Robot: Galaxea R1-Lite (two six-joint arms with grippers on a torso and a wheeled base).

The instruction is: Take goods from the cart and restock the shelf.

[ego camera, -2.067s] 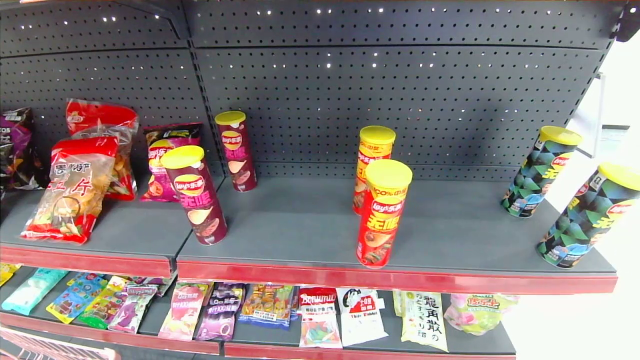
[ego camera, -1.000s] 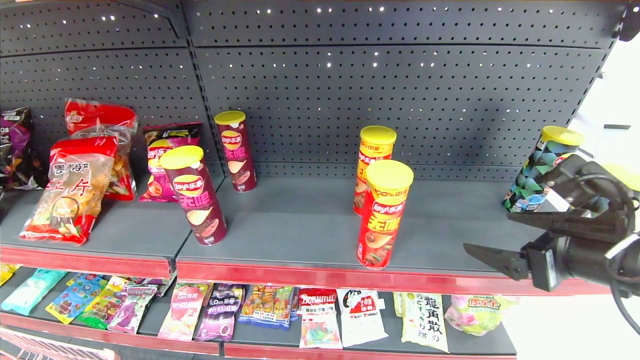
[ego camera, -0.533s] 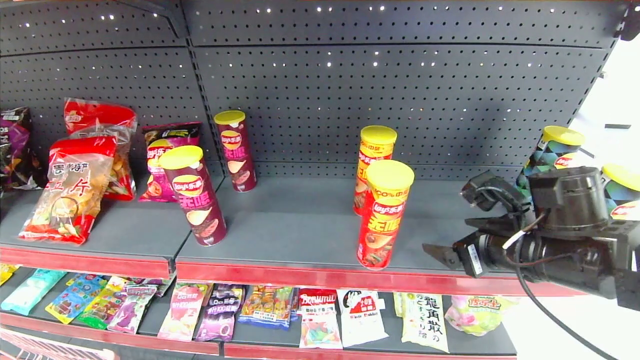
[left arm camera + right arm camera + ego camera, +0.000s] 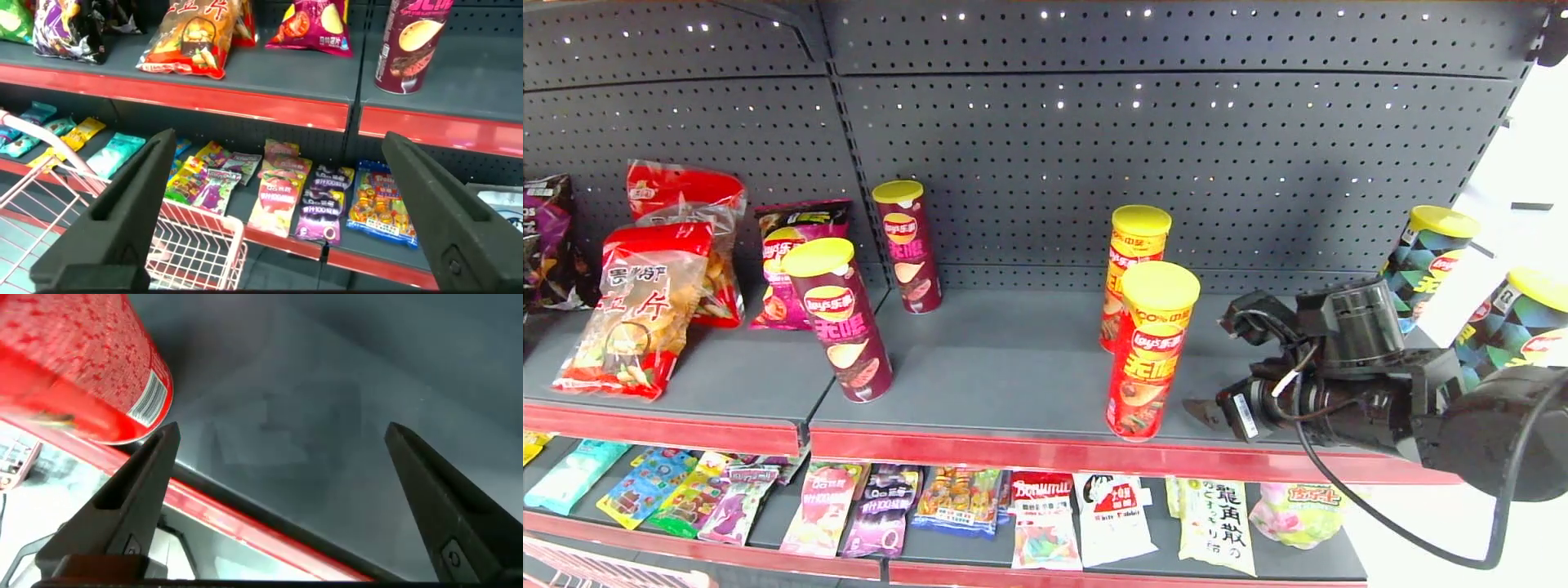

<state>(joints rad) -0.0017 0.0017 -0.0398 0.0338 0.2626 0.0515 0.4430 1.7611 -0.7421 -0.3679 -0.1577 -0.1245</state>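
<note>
The right gripper (image 4: 1217, 392) is empty, its fingers spread wide. It sits just above the front of the upper shelf (image 4: 1013, 367), pointing across at the red chip can (image 4: 1152, 351), which stands upright close to the red edge strip (image 4: 1013, 447). In the right wrist view the can (image 4: 73, 367) lies just outside 1 finger of the gripper (image 4: 279, 433), near but not touching.

I take the step to be closing in on that can, either to grip it or to nudge it back. To do it well, the gripper should slide further across until the can sits squarely between both fingers. It should meet the can around the middle of its body rather than near the lid. The can is tall and narrow and so close to the lip that a glancing touch from 1 finger could tip it off. The orange can (image 4: 1135, 261) stands just behind it, so a push backwards has little room.

The right arm comes in from the right, forearm roughly level and low over the shelf front. It passes in front of the 2 dark patterned cans (image 4: 1421, 253).

The left gripper (image 4: 279, 137) hangs lower down, fingers also wide apart and holding nothing. It faces the lower shelf's candy packets (image 4: 278, 196), with the pink wire cart (image 4: 204, 245) just beneath it. I cannot make out any goods inside the cart.
</note>
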